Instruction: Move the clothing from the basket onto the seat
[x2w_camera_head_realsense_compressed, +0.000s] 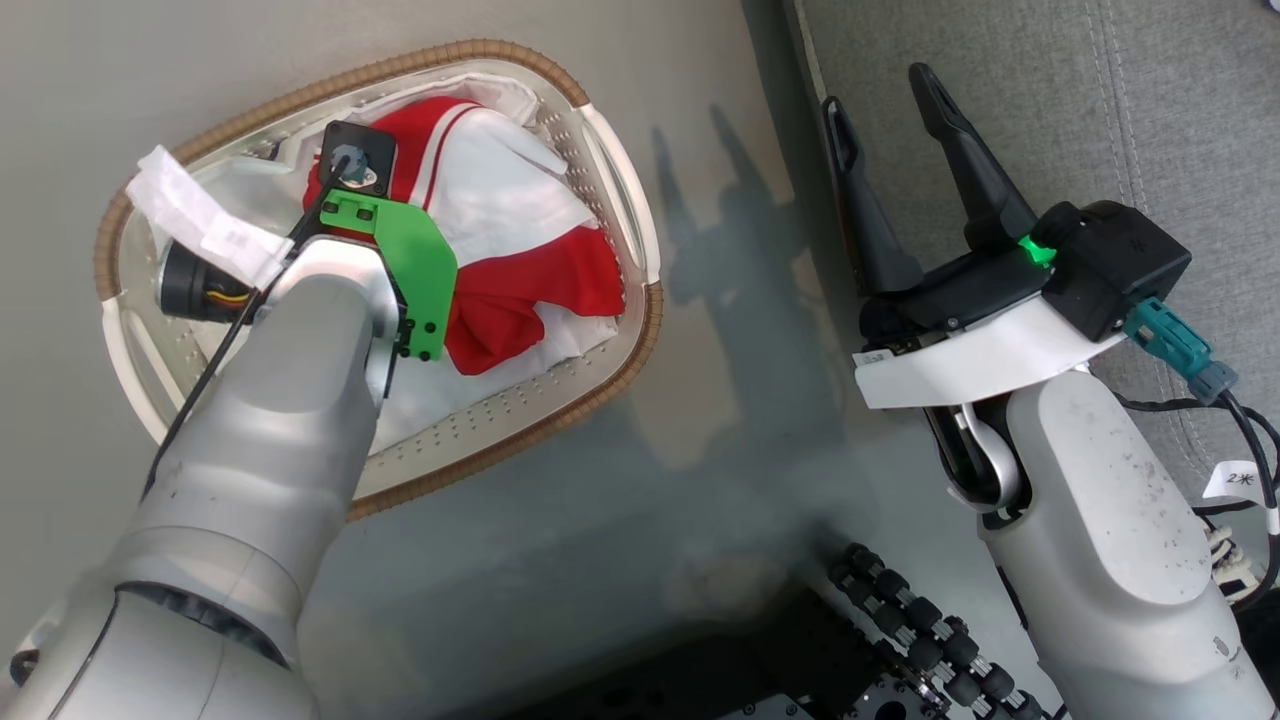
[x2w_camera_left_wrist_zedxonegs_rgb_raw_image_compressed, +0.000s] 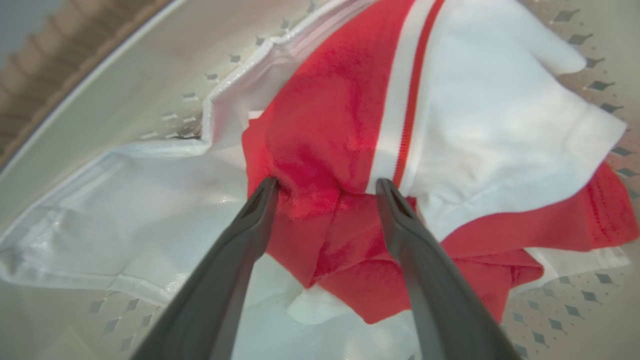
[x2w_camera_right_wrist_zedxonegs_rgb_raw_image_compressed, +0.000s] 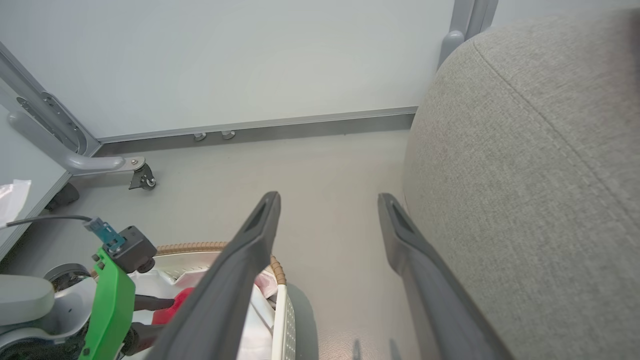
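Standing wide apart, the two dark fingers of the left gripper (x2w_camera_left_wrist_zedxonegs_rgb_raw_image_compressed: 327, 182) point down into the basket (x2w_camera_head_realsense_compressed: 520, 50), their tips set against the clothing (x2w_camera_left_wrist_zedxonegs_rgb_raw_image_compressed: 320, 115), with a crumpled red fold lying between them; the jaws are fully spread and clamp nothing. The clothing, red with white panels and a narrow red-and-white stripe, lies bunched inside the basket on the white liner (x2w_camera_left_wrist_zedxonegs_rgb_raw_image_compressed: 125, 215), toward the side nearer the seat (x2w_camera_head_realsense_compressed: 1050, 80). The basket rests on the pale floor (x2w_camera_head_realsense_compressed: 700, 430), apart from the seat, with a strip of bare floor between them. The right gripper (x2w_camera_head_realsense_compressed: 878, 90) is likewise fully spread and empty; it hangs over that strip of floor, just beside the rounded edge of the seat, fingers pointing away from the robot. In the right wrist view, the seat's grey upholstery and stitched seam are seen beside the right-hand finger.
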